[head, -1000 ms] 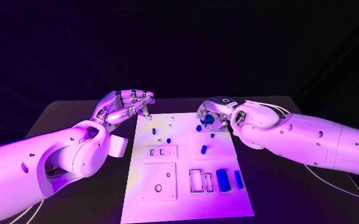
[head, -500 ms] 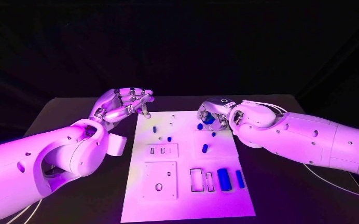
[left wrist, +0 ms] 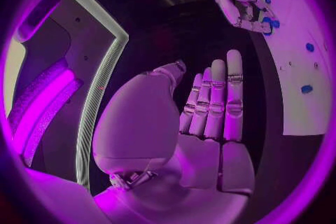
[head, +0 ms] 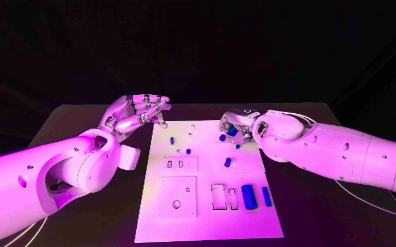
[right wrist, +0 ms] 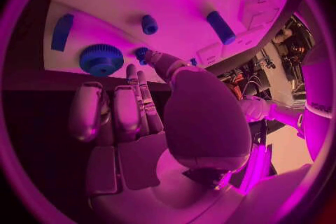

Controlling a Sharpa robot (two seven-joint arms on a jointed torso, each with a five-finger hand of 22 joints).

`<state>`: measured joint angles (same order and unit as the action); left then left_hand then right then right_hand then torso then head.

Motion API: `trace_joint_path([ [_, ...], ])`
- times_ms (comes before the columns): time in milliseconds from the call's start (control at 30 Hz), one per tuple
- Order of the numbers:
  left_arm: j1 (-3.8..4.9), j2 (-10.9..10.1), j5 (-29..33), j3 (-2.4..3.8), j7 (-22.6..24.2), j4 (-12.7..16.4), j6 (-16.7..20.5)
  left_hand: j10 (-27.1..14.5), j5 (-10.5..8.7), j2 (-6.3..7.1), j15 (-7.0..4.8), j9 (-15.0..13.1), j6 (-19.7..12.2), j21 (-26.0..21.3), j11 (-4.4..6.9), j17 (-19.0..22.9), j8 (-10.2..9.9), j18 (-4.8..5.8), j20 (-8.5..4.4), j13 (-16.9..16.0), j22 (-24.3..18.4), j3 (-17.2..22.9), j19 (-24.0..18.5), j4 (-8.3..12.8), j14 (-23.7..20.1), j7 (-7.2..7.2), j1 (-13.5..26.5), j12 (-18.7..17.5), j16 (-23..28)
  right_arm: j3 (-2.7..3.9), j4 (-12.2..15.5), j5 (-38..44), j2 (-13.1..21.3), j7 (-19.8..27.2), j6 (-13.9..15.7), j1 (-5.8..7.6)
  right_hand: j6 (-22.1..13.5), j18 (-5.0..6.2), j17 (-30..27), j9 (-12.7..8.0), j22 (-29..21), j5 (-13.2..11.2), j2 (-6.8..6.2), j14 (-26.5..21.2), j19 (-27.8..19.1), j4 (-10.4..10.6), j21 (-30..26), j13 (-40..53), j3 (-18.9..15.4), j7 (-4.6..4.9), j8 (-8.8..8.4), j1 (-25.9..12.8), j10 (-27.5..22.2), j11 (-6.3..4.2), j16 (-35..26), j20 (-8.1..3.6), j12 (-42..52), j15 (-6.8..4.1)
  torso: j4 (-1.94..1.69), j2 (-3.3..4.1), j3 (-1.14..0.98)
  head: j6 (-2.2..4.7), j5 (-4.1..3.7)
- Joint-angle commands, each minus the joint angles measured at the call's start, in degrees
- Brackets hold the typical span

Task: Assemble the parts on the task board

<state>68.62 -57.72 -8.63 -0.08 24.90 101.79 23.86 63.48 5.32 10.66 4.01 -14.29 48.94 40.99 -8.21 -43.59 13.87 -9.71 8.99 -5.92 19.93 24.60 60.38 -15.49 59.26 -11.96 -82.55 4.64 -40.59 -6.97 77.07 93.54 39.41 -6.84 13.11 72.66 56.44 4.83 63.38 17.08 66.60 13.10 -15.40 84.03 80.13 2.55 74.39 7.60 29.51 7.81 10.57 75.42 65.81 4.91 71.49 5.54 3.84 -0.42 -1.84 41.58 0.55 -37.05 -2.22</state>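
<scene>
Currently: left hand off task board far-left corner, fingers apart, empty | right hand over far-right edge beside blue gear, fingers curled, grip indeterminate

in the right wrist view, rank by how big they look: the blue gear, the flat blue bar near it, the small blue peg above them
1. blue gear
2. flat blue bar, slightly smaller; fisheye bending makes this unsure
3. small blue peg, clearly smallest
</scene>
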Motion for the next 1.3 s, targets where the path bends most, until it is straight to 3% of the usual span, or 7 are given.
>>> trace_joint_path([
  [33, 0.18, 0.0, 0.3, 0.06, 0.5, 0.3, -0.6, -0.3, -0.2, 0.21, 0.11, -0.1, -0.3, 0.3, -0.04, -0.1, -0.4, -0.6, 0.03, -0.1, 0.1, 0.4, -0.4, 0.0, -0.5, -0.13, 0.4, -0.2, -0.4, -0.01, -0.3, 0.4, -0.3, 0.0, -1.1, -0.07, 0.0, -0.42, 0.1, 0.1, 0.2, -0.3, 0.54, 1.9, 0.4, 0.5, 0.3, 0.1, 0.0, 0.22, -0.05, 0.0, 0.1, -0.15, 0.3, 0.13, 0.0, 0.3, 0.02, 0.25, -0.07, -0.05, 0.09],
  [467, 0.34, -0.2, 0.4, 0.07, 0.5, 0.5, -0.6, -0.3, -0.2, 0.18, 0.13, -0.1, -0.3, 0.4, -0.05, -0.1, -0.4, -0.6, 0.04, -0.1, 0.2, 0.5, -0.5, 0.0, -0.6, -0.14, 0.4, -0.2, -0.4, -0.14, -0.9, 0.0, -1.0, 0.2, -1.9, -0.2, 1.0, -0.53, 0.5, 0.7, 1.0, -0.3, 1.15, 1.8, 0.5, 1.1, 0.9, 0.4, 0.4, 0.28, 0.55, 0.0, 0.9, -0.15, 1.0, 0.18, 0.1, 0.33, 0.06, 0.45, -0.13, -0.17, 0.25],
  [733, 0.4, -0.2, 0.5, 0.07, 0.4, 0.5, -0.7, -0.3, -0.19, 0.11, 0.14, -0.1, -0.4, 0.5, -0.06, -0.1, -0.4, -0.61, 0.06, -0.1, 0.3, 0.6, -0.6, 0.1, -0.7, -0.16, 0.4, -0.2, -0.4, -0.16, -1.1, -0.6, -1.3, 0.5, -1.2, -0.23, 2.2, -0.64, 0.8, 1.3, 1.9, -0.2, 1.79, 1.8, 0.7, 1.8, 1.5, 0.9, 0.9, 0.16, 1.23, -0.1, 2.1, -0.34, 1.6, 0.14, 0.2, 0.23, 0.03, 0.47, -0.06, -0.19, 0.42],
  [967, 0.42, -0.1, 0.6, 0.07, 0.2, 0.3, -0.8, -0.4, -0.19, 0.07, 0.14, -0.2, -0.4, 0.6, -0.06, -0.1, -0.4, -0.61, 0.07, -0.1, 0.3, 0.6, -0.7, 0.1, -0.7, -0.16, 0.3, -0.3, -0.4, -0.17, -0.9, -1.1, -1.4, 0.6, 1.8, -0.23, 3.4, -0.76, 1.0, 2.1, 2.9, -0.2, 2.67, 1.7, 0.9, 2.2, 2.1, 1.4, 1.5, -0.22, 2.04, 0.3, 3.7, -0.79, 2.2, -0.1, 0.5, -0.12, 0.06, 0.53, -0.05, -0.12, 0.54],
  [1067, 0.42, -0.1, 0.6, 0.07, 0.1, 0.2, -0.9, -0.4, -0.19, 0.07, 0.14, -0.2, -0.4, 0.6, -0.06, -0.1, -0.4, -0.61, 0.07, -0.1, 0.3, 0.6, -0.7, 0.1, -0.7, -0.16, 0.3, -0.3, -0.4, -0.17, -0.8, -1.3, -1.4, 0.2, 3.9, -0.23, 4.3, -0.81, 1.1, 3.1, 3.4, -1.1, 4.1, 1.7, 1.0, 1.8, 2.4, 1.8, 2.9, -0.58, 2.91, 1.5, 4.8, -1.21, 2.6, -0.41, 0.8, -0.45, 0.08, 0.55, -0.07, -0.03, 0.65],
  [1300, 0.43, -0.1, 0.7, 0.08, 0.1, 0.2, -0.9, -0.4, -0.19, 0.03, 0.14, -0.2, -0.4, 0.7, -0.07, -0.1, -0.4, -0.62, 0.08, -0.1, 0.4, 0.7, -0.8, 0.2, -0.7, -0.16, 0.3, -0.3, -0.4, -0.16, -0.8, -1.5, -1.7, -1.4, 7.5, -0.23, 4.9, -0.89, 1.1, 4.2, 4.0, -0.8, 4.56, 1.6, 1.1, 0.9, 2.7, 2.2, 3.7, -0.78, 3.73, 2.5, 5.4, -1.49, 2.8, -0.65, 0.8, -0.7, 0.0, 0.62, -0.04, 0.17, 0.62],
])
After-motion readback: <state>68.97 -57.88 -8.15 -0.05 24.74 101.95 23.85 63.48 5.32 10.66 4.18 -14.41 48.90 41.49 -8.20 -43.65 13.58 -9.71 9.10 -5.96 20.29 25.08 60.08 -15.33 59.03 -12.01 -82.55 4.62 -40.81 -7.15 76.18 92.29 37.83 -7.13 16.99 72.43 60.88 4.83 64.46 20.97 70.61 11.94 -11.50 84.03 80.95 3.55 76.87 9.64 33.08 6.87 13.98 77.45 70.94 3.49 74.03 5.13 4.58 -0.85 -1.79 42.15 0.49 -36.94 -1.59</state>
